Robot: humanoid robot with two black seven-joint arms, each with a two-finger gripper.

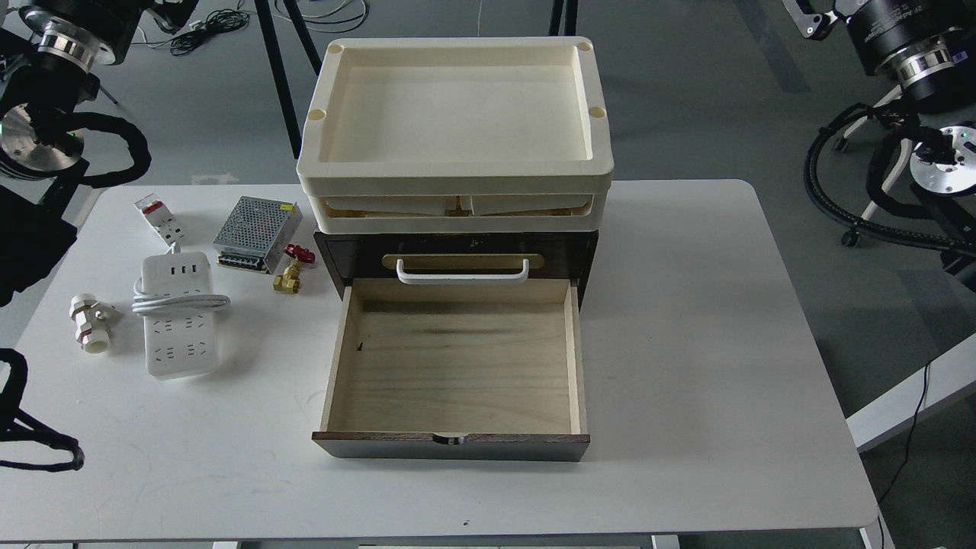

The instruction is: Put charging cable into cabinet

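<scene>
the left arm (53,84) sits up in the top-left corner and the right arm (915,69) up in the top-right, both off the white table (686,343), and on neither can the two fingers be made out, so how far either gripper is parted, or whether it has hold of anything, cannot be told. below the left arm and a touch inward lies the charging cable (179,316), a white power strip flat on the table with its thick white cord looped across its middle, nothing gripping it. just beyond it, nearer that arm, stands the small white-and-red breaker (155,216), with the metal mesh power supply box (255,233) beside that. a brass valve with a red handle (291,271) lies between the strip and the cabinet (457,263), and a white pipe fitting (90,322) rests on the strip's outer side. the cabinet stands mid-table, between the two arms and well below them (lower drawer (457,366) pulled fully out, light-wood floor bare). cream plastic trays (454,126) are stacked on top.
</scene>
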